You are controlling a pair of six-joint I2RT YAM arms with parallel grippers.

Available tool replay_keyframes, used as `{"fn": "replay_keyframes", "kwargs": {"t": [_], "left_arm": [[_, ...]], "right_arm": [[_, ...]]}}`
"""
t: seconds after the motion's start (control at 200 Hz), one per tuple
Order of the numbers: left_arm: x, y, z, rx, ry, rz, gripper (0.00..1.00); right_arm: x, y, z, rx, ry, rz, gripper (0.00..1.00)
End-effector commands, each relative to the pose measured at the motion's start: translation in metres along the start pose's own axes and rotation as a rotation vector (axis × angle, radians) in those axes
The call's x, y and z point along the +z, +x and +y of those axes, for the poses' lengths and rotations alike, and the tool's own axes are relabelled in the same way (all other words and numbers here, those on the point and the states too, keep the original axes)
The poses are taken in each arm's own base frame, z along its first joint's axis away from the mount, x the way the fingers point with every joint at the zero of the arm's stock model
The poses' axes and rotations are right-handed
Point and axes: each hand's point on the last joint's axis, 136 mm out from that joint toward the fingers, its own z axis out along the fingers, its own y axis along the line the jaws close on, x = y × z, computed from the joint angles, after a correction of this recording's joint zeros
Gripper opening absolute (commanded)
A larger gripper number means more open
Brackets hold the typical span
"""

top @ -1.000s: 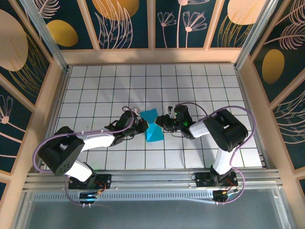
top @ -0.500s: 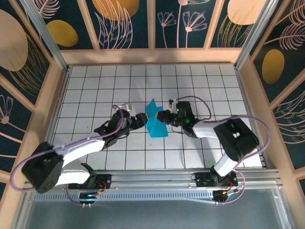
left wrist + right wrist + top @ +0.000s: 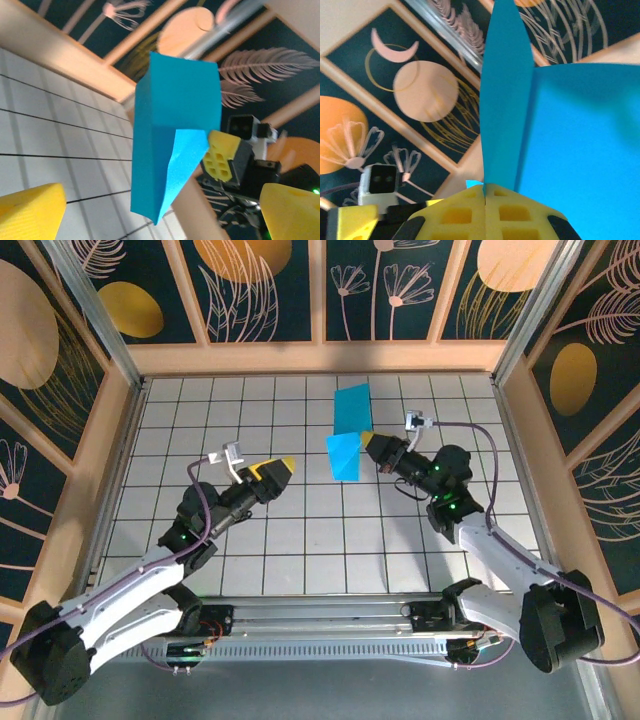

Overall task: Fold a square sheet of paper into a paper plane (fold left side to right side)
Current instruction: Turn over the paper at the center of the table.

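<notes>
The turquoise-blue sheet of paper [image 3: 349, 434], folded with two flaps spreading from a crease, hangs in the air above the tiled table. My right gripper [image 3: 376, 449] is shut on its right edge; the yellow pads [image 3: 485, 210] pinch the crease, and the paper [image 3: 575, 150] fans upward from them. My left gripper [image 3: 277, 471] is raised to the left of the paper, about a tile away from it, and stands open. From the left wrist, the paper [image 3: 172, 135] shows beyond my left gripper [image 3: 162, 202], between its wide-apart yellow fingertips [image 3: 35, 212], with the right gripper's pad [image 3: 220, 157] on it.
The white tiled table [image 3: 300, 550] lies below both arms. Wooden-framed patterned walls [image 3: 320, 355] close the back and sides, with aluminium posts [image 3: 95, 310] at the corners. A metal rail [image 3: 320, 615] runs along the near edge by the arm bases.
Both arms rose from the table. The right gripper carried the paper up and toward the back right. The left gripper let go of the paper, opened and drew back to the left.
</notes>
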Motion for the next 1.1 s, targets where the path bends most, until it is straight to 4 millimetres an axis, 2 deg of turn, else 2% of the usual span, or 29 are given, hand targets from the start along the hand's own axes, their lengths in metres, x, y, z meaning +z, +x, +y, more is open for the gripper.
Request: {"fn": "replay_keyframes", "kwargs": {"t": [0.0,0.175,0.34,0.465,0.691,0.926,1.096], "left_arm": [[0.012,-0.001,-0.050,0.006,0.232,0.064,0.99],[0.031,0.013,-0.055,-0.053,0.311,0.136,0.97],[0.042,0.025,-0.066,-0.056,0.369,0.192,0.95],[0.050,0.033,-0.067,-0.063,0.370,0.225,0.93],[0.056,0.038,-0.069,-0.073,0.375,0.261,0.72],[0.055,0.036,-0.056,-0.075,0.311,0.227,0.60],[0.055,0.037,-0.049,-0.077,0.275,0.225,0.41]], "right_arm": [[-0.005,-0.004,0.025,0.025,-0.117,-0.003,0.00],[-0.006,-0.008,0.040,0.063,-0.193,-0.017,0.00],[-0.001,-0.004,0.041,0.074,-0.194,-0.001,0.00],[0.004,0.000,0.040,0.087,-0.205,0.012,0.00],[0.010,0.006,0.043,0.105,-0.232,0.029,0.00],[0.007,0.009,0.040,0.101,-0.219,0.032,0.00],[0.004,0.011,0.040,0.103,-0.216,0.030,0.00]]}}
